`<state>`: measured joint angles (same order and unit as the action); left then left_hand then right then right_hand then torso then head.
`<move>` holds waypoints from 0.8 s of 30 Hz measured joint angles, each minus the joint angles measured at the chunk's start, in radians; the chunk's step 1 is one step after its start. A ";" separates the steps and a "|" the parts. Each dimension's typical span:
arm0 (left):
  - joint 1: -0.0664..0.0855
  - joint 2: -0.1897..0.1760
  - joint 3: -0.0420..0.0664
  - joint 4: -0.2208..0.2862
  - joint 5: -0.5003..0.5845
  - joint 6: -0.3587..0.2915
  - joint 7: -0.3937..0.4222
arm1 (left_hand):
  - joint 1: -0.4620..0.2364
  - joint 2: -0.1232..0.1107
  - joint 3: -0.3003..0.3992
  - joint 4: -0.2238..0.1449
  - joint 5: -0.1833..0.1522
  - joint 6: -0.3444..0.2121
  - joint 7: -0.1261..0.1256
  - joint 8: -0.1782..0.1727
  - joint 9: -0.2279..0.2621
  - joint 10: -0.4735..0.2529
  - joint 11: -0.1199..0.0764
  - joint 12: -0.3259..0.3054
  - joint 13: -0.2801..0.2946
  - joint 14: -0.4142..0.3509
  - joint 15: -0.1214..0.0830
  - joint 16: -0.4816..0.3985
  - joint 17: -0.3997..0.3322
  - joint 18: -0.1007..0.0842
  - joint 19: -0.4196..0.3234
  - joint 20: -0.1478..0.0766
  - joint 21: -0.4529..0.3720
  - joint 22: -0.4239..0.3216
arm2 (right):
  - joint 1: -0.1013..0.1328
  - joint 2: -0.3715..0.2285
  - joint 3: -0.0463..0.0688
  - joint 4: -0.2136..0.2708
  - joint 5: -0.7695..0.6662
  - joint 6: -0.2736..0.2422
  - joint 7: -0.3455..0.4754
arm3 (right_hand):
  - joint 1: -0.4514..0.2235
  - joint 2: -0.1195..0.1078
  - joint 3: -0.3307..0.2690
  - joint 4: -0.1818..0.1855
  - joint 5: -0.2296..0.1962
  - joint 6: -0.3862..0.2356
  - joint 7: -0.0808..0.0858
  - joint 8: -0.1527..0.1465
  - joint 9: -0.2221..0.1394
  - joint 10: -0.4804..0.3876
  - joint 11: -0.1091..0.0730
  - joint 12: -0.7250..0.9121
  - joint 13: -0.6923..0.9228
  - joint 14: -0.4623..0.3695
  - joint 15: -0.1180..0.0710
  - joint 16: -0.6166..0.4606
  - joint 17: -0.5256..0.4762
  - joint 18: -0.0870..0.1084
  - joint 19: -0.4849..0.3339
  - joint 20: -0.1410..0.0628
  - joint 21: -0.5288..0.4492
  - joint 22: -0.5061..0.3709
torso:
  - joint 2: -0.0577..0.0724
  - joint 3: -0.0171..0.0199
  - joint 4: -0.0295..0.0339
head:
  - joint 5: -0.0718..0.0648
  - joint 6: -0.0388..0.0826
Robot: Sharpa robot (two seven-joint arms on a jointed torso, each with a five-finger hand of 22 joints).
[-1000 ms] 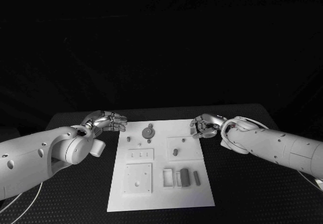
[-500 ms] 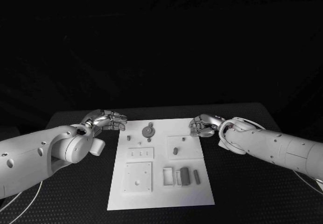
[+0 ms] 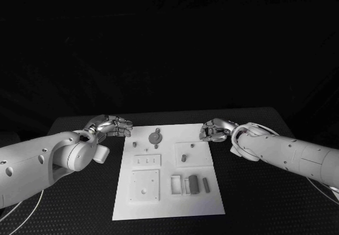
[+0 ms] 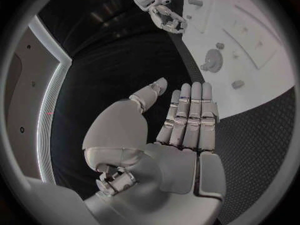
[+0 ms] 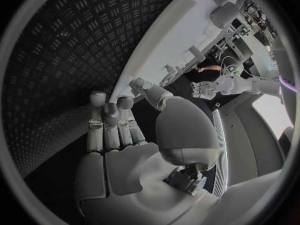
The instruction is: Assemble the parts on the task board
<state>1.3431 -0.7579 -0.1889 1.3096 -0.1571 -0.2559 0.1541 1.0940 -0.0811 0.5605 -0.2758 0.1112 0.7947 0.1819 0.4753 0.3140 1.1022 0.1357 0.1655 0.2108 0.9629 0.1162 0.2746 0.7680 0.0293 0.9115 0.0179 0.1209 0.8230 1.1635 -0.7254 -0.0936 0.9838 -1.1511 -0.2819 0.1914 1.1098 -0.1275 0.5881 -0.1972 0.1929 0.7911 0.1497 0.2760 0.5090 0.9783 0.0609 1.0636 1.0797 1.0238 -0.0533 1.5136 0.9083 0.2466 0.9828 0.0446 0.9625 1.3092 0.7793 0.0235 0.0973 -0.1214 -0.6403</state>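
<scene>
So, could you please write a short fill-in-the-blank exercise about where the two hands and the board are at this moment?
1. The task board lies ____ the two hands.
2. The left hand holds ____.
3. The round gear-like part lies at the board's ____ end, away from the robot.
4. The right hand hovers by the board's far ____ corner.

Missing words: between; nothing; far; right

task board: white, matt, smooth plastic-like | table: black, rough tread pattern | left hand & right hand: silver metal, semi-glossy | arm shells: white glossy plastic
</scene>
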 measured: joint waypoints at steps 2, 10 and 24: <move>0.000 0.000 0.000 0.000 0.000 0.000 0.000 | 0.000 0.000 0.000 0.000 0.000 0.000 0.000 0.000 0.000 0.000 0.000 0.000 0.000 0.000 0.000 0.000 0.000 0.000 0.000 0.000 0.000 0.000 | 0.000 0.000 0.000 -0.001 0.004 0.000 0.001 | 0.000 0.000 -0.003 -0.003 0.000 0.000 0.000 0.000 0.000 0.000 0.000 0.000 0.000 0.000 0.000 0.000 0.000 0.000 0.000 0.000 0.000 0.000 | 0.000 0.0000 -0.0002 | 0.000 -0.001; 0.000 0.000 0.000 0.000 -0.001 0.000 -0.002 | 0.000 0.000 0.000 0.000 0.000 -0.004 0.004 0.000 0.000 0.000 0.000 0.000 0.000 0.000 0.000 0.000 0.000 0.000 0.000 0.000 0.000 0.000 | -0.003 0.002 0.000 -0.001 0.014 0.001 0.005 | 0.000 0.000 -0.003 -0.009 0.000 0.000 0.000 0.000 0.000 0.000 0.000 0.000 0.000 0.000 0.000 0.000 0.000 -0.001 0.000 0.000 0.000 0.000 | 0.000 -0.0002 -0.0007 | -0.001 -0.004; 0.000 -0.002 0.000 0.000 -0.003 0.001 -0.004 | 0.000 0.000 0.000 0.000 0.000 -0.004 0.004 0.000 0.000 0.000 0.000 0.000 0.000 0.000 0.000 0.000 0.000 -0.001 0.000 0.000 0.000 0.001 | -0.008 0.011 0.000 0.002 0.019 0.001 0.013 | 0.000 0.000 -0.003 -0.014 0.000 0.000 0.000 0.004 0.001 0.000 0.000 0.000 -0.001 0.000 0.000 0.000 0.000 0.002 0.000 0.000 0.000 0.000 | -0.001 -0.0010 -0.0002 | 0.001 -0.005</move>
<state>1.3432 -0.7600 -0.1889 1.3097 -0.1604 -0.2546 0.1497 1.0941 -0.0811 0.5604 -0.2758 0.1112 0.7912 0.1854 0.4753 0.3141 1.1022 0.1357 0.1655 0.2110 0.9629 0.1162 0.2746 0.7677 0.0280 0.9115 0.0180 0.1209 0.8237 1.1560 -0.7141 -0.0933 0.9857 -1.1317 -0.2808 0.2048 1.1098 -0.1276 0.5853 -0.2113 0.1929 0.7913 0.1495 0.2796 0.5103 0.9783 0.0608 1.0636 1.0788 1.0243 -0.0531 1.5135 0.9081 0.2491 0.9827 0.0447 0.9625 1.3091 0.7785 0.0225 0.0971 -0.1201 -0.6456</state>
